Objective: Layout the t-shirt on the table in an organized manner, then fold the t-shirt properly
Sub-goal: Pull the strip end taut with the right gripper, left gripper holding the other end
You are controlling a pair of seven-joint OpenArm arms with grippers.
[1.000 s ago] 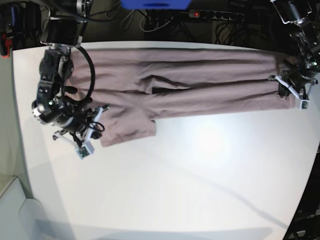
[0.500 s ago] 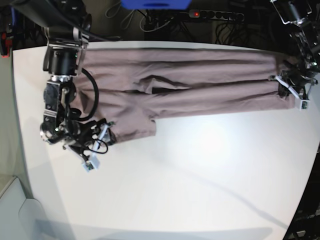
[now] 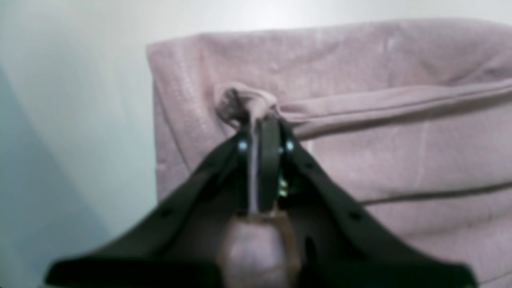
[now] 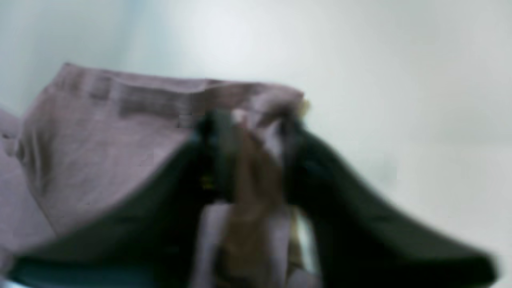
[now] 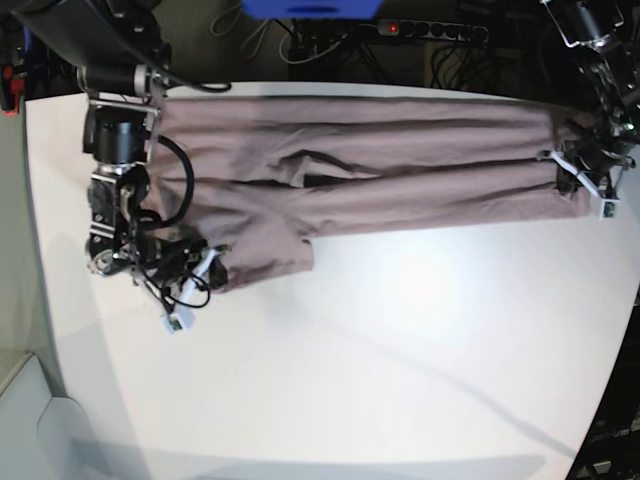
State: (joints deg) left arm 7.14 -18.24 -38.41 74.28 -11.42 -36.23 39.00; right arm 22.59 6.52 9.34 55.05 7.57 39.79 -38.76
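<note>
The mauve-pink t-shirt [image 5: 400,170] lies stretched in a long band along the far side of the white table [image 5: 400,350]. At the band's right end, my left gripper [image 5: 572,170] is shut on a pinched fold of the t-shirt [image 3: 380,160]; the left wrist view shows cloth squeezed between the closed tips of the left gripper [image 3: 262,120]. My right gripper [image 5: 208,262] sits at the hanging sleeve's lower left corner. In the blurred right wrist view the right gripper [image 4: 250,120] has its jaws a little apart, with the t-shirt's [image 4: 112,132] hem corner between them.
A power strip with cables [image 5: 430,30] and a blue object [image 5: 310,8] lie behind the table's far edge. A white rounded object [image 5: 30,420] stands off the table's near left corner. Bare tabletop [image 4: 400,80] spreads in front of the shirt.
My right arm came down onto the sleeve's lower left corner. Its jaws opened wide and have narrowed around the hem. The left gripper has stayed put.
</note>
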